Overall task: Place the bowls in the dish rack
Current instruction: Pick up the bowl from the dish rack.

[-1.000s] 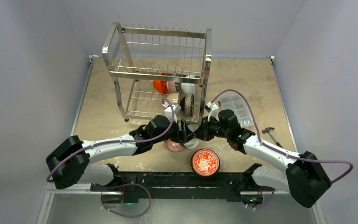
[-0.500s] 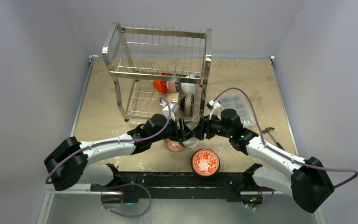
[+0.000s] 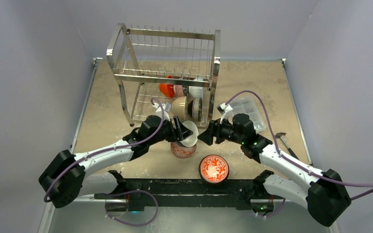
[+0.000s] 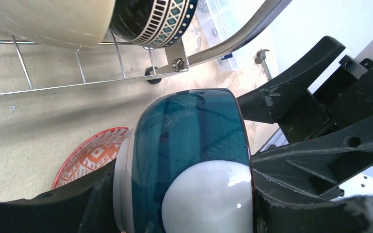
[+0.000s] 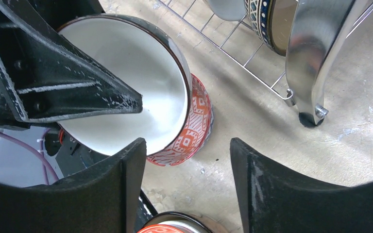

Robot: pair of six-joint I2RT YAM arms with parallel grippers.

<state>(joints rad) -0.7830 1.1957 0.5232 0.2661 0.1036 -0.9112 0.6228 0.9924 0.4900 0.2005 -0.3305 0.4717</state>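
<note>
Now the left gripper is clamping the teal bowl just before the dish rack, the right gripper gaping empty beside it, and that seemingly shallow rim grip is risking a knock against the steel leg.

The table before me is mottled beige. The dish rack stands on its legs at the far middle. A red-and-white patterned bowl sits just in front of the rack, and an orange floral bowl sits nearer my bases. To my right lie a clear plastic box and, by the edge, a small tool.
</note>
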